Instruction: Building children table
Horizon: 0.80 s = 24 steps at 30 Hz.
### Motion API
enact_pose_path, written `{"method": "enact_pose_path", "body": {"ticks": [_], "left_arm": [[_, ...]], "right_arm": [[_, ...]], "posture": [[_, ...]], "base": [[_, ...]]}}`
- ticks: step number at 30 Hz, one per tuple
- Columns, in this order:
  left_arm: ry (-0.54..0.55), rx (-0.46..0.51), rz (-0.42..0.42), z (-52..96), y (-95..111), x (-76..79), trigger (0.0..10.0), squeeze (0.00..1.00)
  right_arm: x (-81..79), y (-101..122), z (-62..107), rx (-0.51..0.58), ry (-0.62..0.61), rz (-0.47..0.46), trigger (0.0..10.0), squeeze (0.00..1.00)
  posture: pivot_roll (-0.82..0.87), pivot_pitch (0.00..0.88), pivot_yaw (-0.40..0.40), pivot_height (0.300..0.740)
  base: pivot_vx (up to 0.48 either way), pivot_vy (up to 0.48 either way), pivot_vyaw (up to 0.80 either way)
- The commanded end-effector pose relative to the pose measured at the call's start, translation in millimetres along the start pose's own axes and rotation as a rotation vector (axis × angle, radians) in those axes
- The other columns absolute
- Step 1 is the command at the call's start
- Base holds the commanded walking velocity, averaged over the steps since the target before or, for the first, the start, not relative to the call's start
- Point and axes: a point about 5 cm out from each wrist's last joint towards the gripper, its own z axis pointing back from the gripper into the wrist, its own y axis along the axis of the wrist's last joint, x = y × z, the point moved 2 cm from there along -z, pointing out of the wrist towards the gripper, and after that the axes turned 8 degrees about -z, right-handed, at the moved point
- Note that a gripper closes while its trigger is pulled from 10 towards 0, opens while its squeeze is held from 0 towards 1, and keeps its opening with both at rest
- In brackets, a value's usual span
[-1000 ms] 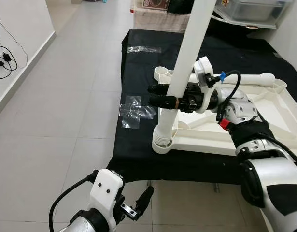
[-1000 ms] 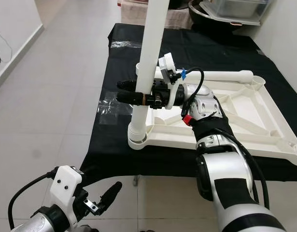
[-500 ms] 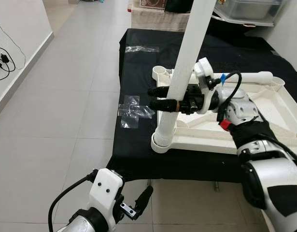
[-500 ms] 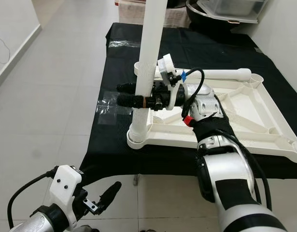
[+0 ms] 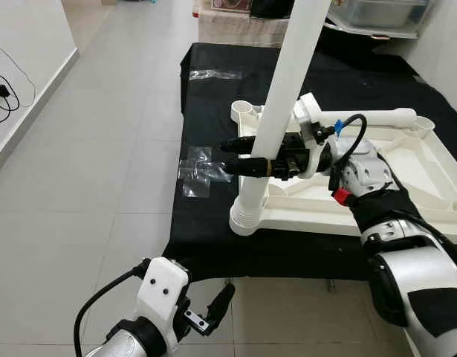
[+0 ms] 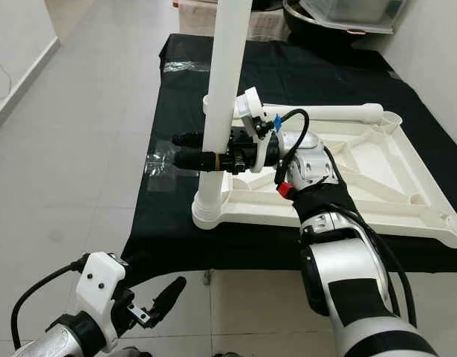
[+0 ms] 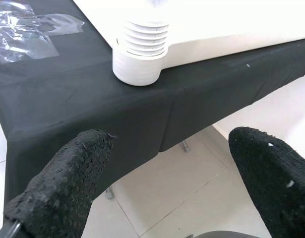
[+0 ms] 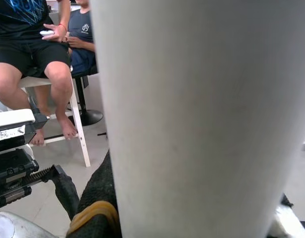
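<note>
The left gripper (image 5: 212, 318) hung low beside the black-draped table (image 5: 213, 111), idle, its two black fingers (image 7: 63, 183) spread wide apart with nothing between them. Ahead of those open jaws, in the left wrist view, lay the ribbed foot of the table leg (image 7: 141, 47) seated in its corner socket at the cloth's edge.

Further right, the white table leg (image 5: 284, 97) stood nearly upright, leaning a little, its lower end in the near corner socket (image 5: 247, 219) of the upturned white tabletop (image 5: 406, 190). The right gripper (image 5: 243, 155) reached in from the right and had the leg clamped between its jaws partway up, one black finger in front of the leg and one behind. In the right wrist view the leg's white side (image 8: 202, 114) sat right up against the camera.

Compared with a second before, the whole scene had slid slightly in the head views, so the camera had moved; the grip on the leg looked unchanged, and the leg's threaded foot appeared sunk about as deep. That suggested the leg was being turned or pressed home, not repositioned. Beyond the jaws, a second leg (image 5: 369, 117) lay flat across the tabletop's far side, not yet fitted, so most of the build probably remained.

Two seated people (image 8: 38, 44) were visible past the clamped leg.
</note>
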Motion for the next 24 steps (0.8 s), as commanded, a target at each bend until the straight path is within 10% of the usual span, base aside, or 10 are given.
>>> {"method": "enact_pose_path", "body": {"ticks": [1, 24], "left_arm": [[-0.005, -0.025, -0.001, 0.6, -4, 1.1, 10.0, 0.00], [0.005, -0.041, -0.014, 11.8, 0, 2.7, 10.0, 0.00]], "right_arm": [[-3.1, -9, -9.5, -0.009, 0.052, -0.028, 10.0, 0.00], [3.3, -9, -49.9, -0.025, 0.106, -0.001, 10.0, 0.00]], "posture": [[0.19, 0.191, -0.106, 0.740], [0.23, 0.238, -0.129, 0.740]], "base": [[0.000, 0.000, 0.00], [0.000, 0.000, 0.00]]}}
